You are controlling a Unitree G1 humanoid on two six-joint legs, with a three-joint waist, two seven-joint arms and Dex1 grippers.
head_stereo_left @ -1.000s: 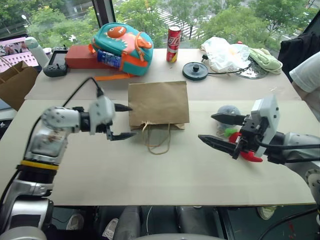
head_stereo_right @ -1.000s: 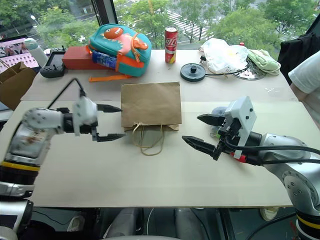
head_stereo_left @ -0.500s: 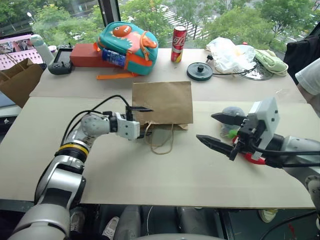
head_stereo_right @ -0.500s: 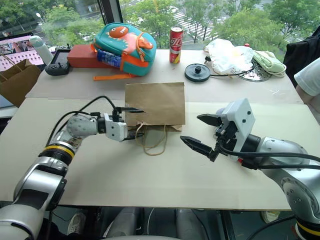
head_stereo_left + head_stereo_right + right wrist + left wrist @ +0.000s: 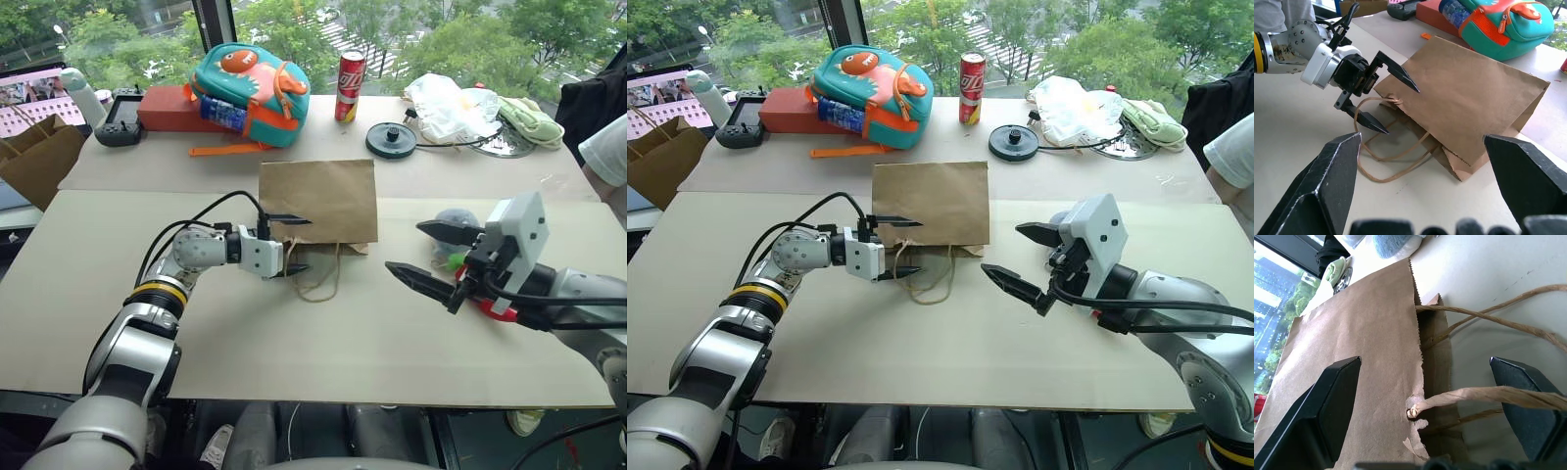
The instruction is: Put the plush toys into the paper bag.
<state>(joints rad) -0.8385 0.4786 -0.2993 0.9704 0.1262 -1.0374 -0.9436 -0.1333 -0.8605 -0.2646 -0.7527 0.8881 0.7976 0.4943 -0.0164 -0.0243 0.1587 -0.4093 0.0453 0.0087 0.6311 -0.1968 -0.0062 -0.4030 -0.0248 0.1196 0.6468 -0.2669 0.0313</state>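
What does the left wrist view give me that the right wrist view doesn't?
Left wrist view alone: a close look at the paper bag mouth, with torn paper where a twine handle is anchored, and the left hand open astride that edge. Right wrist view alone: the left hand from outside, one finger over the bag and one by the handles on the table, plus the fish backpack behind, between the open right hand's fingers. Both share the flat-lying bag, its twine loops and the pale table.

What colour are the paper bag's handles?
Beige twine on the plain brown paper bag; the handles show best in the left wrist view.
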